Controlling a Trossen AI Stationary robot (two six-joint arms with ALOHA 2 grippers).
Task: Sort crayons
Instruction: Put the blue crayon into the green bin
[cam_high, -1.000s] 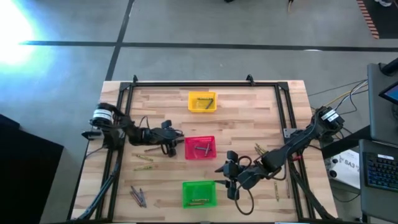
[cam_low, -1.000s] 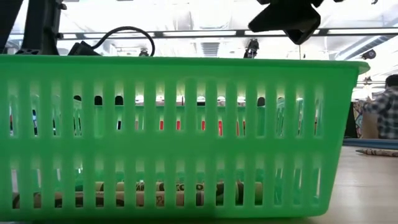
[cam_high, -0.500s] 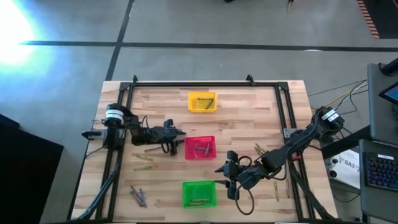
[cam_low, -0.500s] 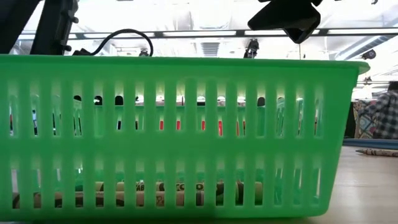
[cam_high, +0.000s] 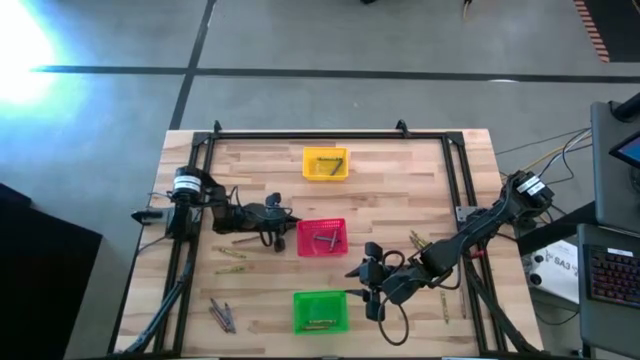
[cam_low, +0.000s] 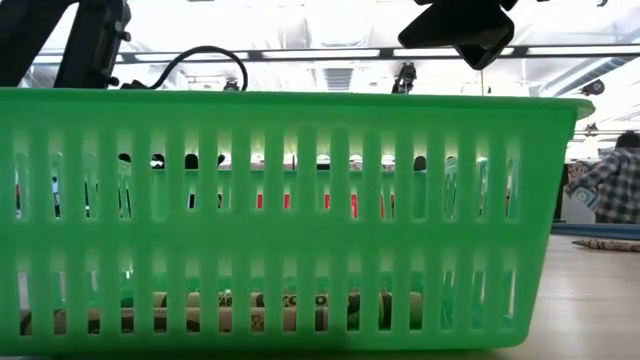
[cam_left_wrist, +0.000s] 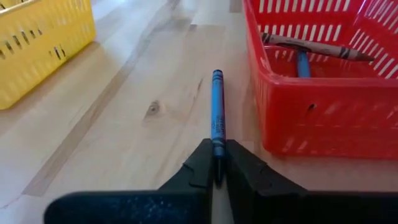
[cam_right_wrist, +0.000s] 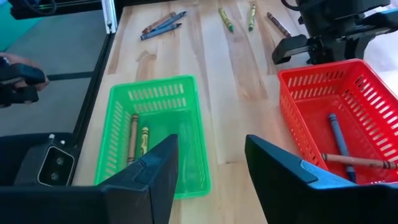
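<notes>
My left gripper (cam_high: 276, 222) is shut on a blue crayon (cam_left_wrist: 217, 106) just left of the red basket (cam_high: 322, 237), which holds a blue and a brown crayon (cam_right_wrist: 336, 134). My right gripper (cam_high: 366, 276) hangs open, touching nothing, by the green basket (cam_right_wrist: 158, 134), where two crayons (cam_right_wrist: 138, 138) lie on the floor. More loose crayons lie flat on the table at the left (cam_high: 232, 255), front left (cam_high: 222, 315) and right (cam_high: 420, 240). The yellow basket (cam_high: 325, 163) at the back also holds crayons. My left gripper pinches the blue crayon's near end (cam_left_wrist: 217, 163) between its two fingertips (cam_left_wrist: 202, 165). The fingers come from the table's left and lie along the crayon, which sticks out ahead of them beside the red basket's wall (cam_left_wrist: 311, 118). Whether its far end rests on the table cannot be told.
A black frame (cam_high: 330, 135) runs around the wooden table. In the low view the green basket (cam_low: 300, 200) fills the picture. A person (cam_low: 615, 185) shows in the room beyond the table. Bare wood lies between the baskets.
My left gripper has closed, staying beside the red basket. My right gripper has kept still.
</notes>
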